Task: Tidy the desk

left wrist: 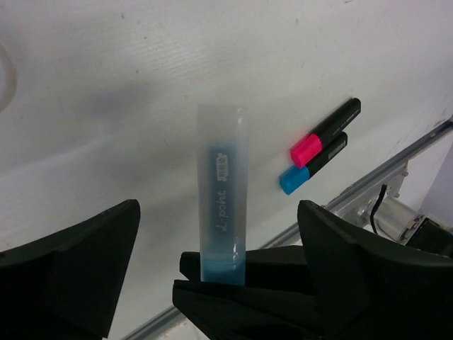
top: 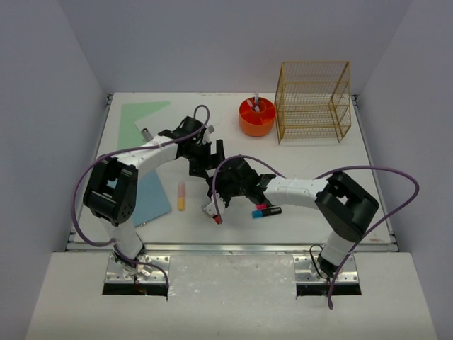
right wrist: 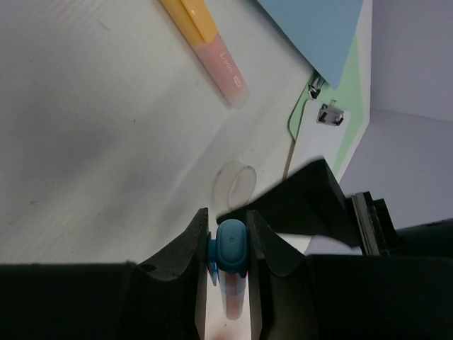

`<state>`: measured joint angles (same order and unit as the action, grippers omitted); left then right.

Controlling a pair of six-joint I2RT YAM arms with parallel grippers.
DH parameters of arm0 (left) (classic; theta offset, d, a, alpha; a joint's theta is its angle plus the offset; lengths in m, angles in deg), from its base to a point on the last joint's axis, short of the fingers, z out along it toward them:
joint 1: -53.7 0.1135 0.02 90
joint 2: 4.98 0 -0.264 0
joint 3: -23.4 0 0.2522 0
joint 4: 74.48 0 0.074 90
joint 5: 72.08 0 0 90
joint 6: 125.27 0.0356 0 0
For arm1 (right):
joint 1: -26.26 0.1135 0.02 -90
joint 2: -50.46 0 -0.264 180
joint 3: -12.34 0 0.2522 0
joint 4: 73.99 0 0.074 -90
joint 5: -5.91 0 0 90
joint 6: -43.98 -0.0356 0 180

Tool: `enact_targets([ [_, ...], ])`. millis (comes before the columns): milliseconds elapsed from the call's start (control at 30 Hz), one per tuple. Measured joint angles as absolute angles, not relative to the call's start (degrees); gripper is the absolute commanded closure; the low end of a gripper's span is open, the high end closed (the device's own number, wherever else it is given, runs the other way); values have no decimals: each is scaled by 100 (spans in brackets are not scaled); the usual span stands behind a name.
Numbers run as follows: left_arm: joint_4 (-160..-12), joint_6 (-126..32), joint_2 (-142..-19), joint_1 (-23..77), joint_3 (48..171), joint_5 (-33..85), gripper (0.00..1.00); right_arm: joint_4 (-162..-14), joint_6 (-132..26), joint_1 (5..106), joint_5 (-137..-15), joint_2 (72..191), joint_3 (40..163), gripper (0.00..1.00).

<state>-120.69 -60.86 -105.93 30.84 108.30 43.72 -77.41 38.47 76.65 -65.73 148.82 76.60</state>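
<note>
On the white desk (top: 318,170) my two grippers meet at the middle. My right gripper (top: 216,190) is shut on a pen with a blue clip end (right wrist: 231,249). The pen's translucent bluish cap (left wrist: 223,191) sticks out past the right gripper's fingers. My left gripper (top: 204,163) is open, with its two fingers on either side of that cap (left wrist: 218,212) and not touching it. One left finger (right wrist: 304,205) crosses behind the right gripper (right wrist: 228,221), beside the cap's round end (right wrist: 237,184).
A yellow-pink highlighter (top: 181,196) lies left of the grippers. A pink and a blue marker (top: 266,210) lie side by side near the front rail. An orange cup (top: 256,117) and a gold wire rack (top: 312,103) stand at the back. A green sheet (top: 138,117) and a blue notebook (top: 148,198) lie at the left.
</note>
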Motion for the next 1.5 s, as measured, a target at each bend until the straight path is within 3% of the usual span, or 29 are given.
enact_targets([
  [200,-12170,-6026,-10586,3419,10769,4368,0,-7815,3595,7620,-6597,14411,7658,100],
  [367,-12203,-5976,-10493,4172,11121,4297,0,-8147,2410,7224,-6413,13960,8026,100],
  [567,-11794,-5784,-9881,5078,11131,3684,0,-8501,-515,5412,-6318,14307,9606,100],
  [800,-11461,-5672,-9480,4973,10743,3593,0,-7947,-3491,3771,-6995,15015,10513,100],
  [1100,-11492,-5623,-9618,4954,10685,3575,0,-8038,-5147,3738,-7295,15921,10976,100],
  [1500,-11496,-5454,-9673,4954,10680,3463,0,-8222,-5207,3738,-7654,16056,11173,100],
])
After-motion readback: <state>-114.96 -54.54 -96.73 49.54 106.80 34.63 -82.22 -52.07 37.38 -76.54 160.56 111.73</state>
